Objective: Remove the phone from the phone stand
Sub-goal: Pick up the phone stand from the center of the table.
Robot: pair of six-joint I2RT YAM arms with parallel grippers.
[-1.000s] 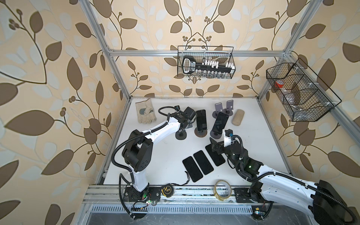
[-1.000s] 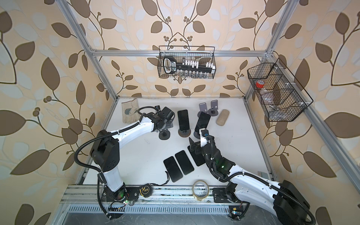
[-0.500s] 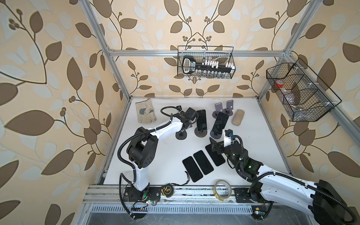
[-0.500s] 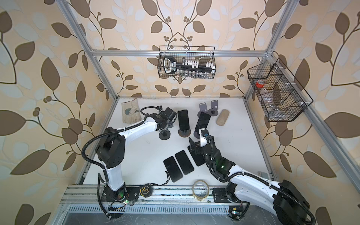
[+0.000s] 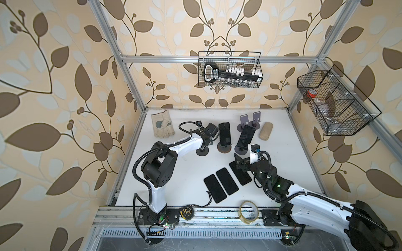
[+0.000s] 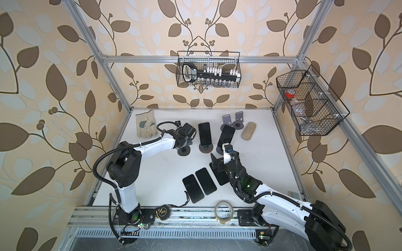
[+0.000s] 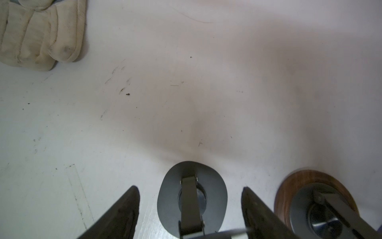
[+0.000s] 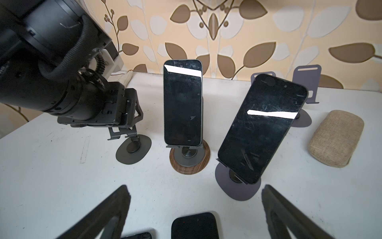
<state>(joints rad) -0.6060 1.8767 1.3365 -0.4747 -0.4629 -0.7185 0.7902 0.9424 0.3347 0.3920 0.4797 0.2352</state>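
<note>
Two dark phones stand on phone stands in the middle of the table. One phone [image 5: 224, 133] [image 8: 183, 103] is upright on a wood-based stand [image 8: 189, 163]. The other phone [image 5: 245, 135] [image 8: 262, 128] leans on a purple-grey stand [image 8: 237, 186]. My left gripper [image 5: 210, 134] [image 7: 190, 190] is open around the back plate of an empty grey stand [image 5: 202, 151] [image 8: 132, 152] left of them. My right gripper [image 5: 238, 162] [image 8: 194, 190] hangs open in front of the phones, above a flat phone [image 8: 195, 226], holding nothing.
Three phones [image 5: 226, 180] lie flat near the front. Two empty stands [image 5: 244, 121] and a beige case [image 5: 266, 131] sit at the back right, a work glove [image 5: 162, 127] at the back left. A tape roll [image 5: 249, 211] and a tape measure [image 5: 187, 211] rest on the front rail.
My left gripper's jaws have narrowed a little around the empty stand's plate, and the left arm's elbow has shifted right. The right arm has not moved.
</note>
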